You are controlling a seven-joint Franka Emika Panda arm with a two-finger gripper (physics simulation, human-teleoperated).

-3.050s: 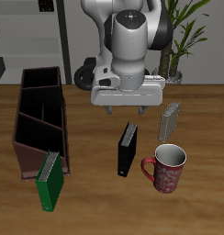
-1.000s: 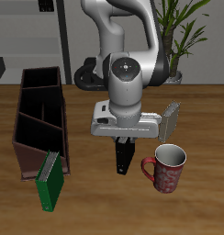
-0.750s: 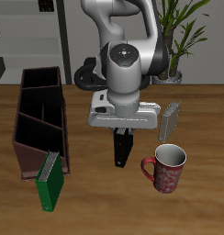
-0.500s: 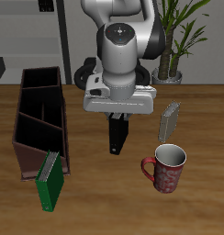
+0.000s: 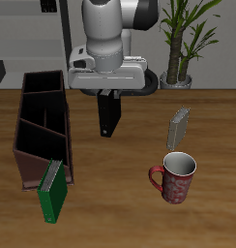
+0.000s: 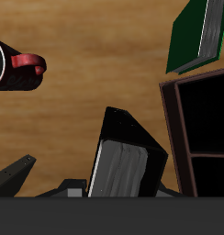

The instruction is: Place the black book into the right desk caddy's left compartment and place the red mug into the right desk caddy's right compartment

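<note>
My gripper (image 5: 108, 94) is shut on the black book (image 5: 108, 116) and holds it upright in the air above the table, between the caddy and the mug. In the wrist view the black book (image 6: 123, 156) hangs from the fingers with its pale page edge showing. The right desk caddy (image 5: 41, 126), a long dark brown box, stands on the table beside the held book; its section with the slanted divider (image 5: 40, 136) lies toward the front. The red mug (image 5: 174, 177) stands upright near the table's front edge and also shows in the wrist view (image 6: 15, 66).
A green book (image 5: 53, 190) stands just in front of the caddy's front end and shows in the wrist view (image 6: 201, 35). A light grey book (image 5: 178, 127) stands behind the mug. A potted plant (image 5: 182, 44) stands at the back of the table.
My gripper came down onto the black book, shut on it, lifted it off the table and carried it up and toward the caddy.
</note>
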